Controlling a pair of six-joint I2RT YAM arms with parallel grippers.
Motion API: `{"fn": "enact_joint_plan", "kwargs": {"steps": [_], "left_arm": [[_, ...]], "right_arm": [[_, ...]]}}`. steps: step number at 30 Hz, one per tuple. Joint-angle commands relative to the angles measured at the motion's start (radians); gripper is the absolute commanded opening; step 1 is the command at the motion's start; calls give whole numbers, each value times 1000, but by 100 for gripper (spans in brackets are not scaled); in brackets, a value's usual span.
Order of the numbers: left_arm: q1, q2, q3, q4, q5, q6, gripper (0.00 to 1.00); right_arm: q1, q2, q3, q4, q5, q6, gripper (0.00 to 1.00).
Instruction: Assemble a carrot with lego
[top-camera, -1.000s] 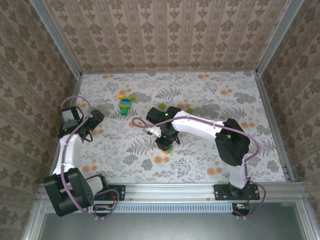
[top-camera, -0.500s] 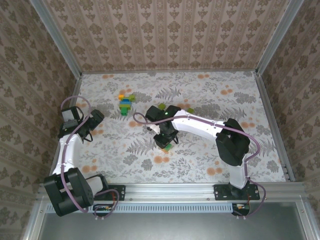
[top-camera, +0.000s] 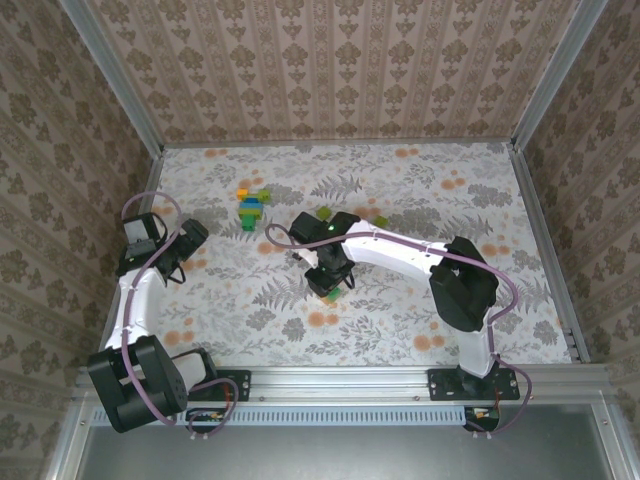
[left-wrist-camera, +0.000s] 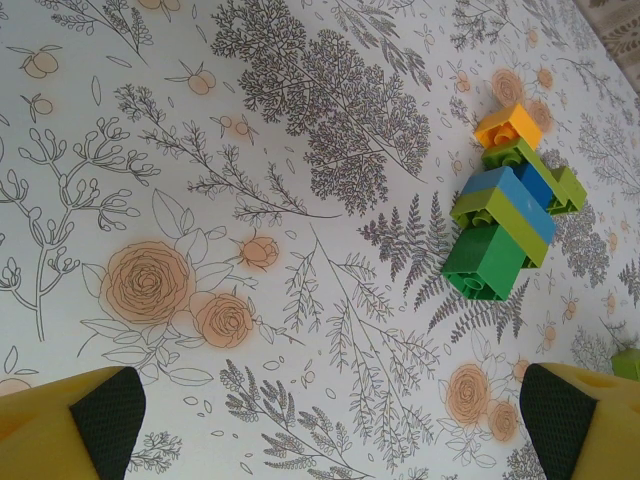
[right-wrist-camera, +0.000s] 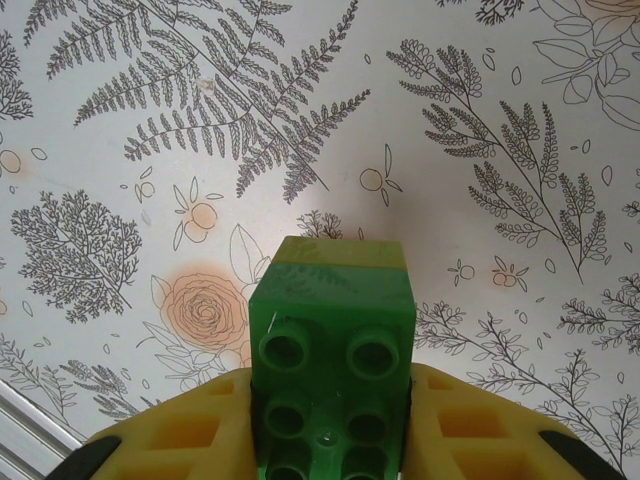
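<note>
The right gripper (right-wrist-camera: 333, 430) is clamped on a dark green brick (right-wrist-camera: 335, 330) with a lime-green brick (right-wrist-camera: 340, 253) on its far end, just above the flowered table (top-camera: 420, 300) near its middle. It has drifted slightly left over the last second. The left gripper (left-wrist-camera: 330, 410) stays wide apart and unmoved, near the yellow, green and blue build (left-wrist-camera: 505, 205).

Floral-print table (right-wrist-camera: 480, 90); dark green brick (right-wrist-camera: 333, 320); yellow-green-blue build (left-wrist-camera: 505, 215).

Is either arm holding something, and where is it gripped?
The right tool clamps a dark green brick by its two opposite sides; the left tool is open, holding nothing.
</note>
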Motion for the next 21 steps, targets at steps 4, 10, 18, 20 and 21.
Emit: {"fn": "enact_joint_plan", "kwargs": {"steps": [4, 10, 18, 20, 21], "left_arm": [[-10, 5, 30, -4, -8, 21, 100], [-9, 5, 30, -4, -6, 21, 100], [-11, 3, 31, -5, -5, 21, 100], [-11, 3, 30, -3, -5, 21, 100], [-12, 3, 30, -5, -3, 21, 100]], "right_arm": [[6, 13, 16, 1, 1, 28, 38], [6, 13, 19, -1, 4, 34, 52], [2, -18, 30, 0, 36, 39, 61], [-6, -35, 42, -1, 52, 43, 64], [-12, -41, 49, -3, 54, 44, 65]]}}
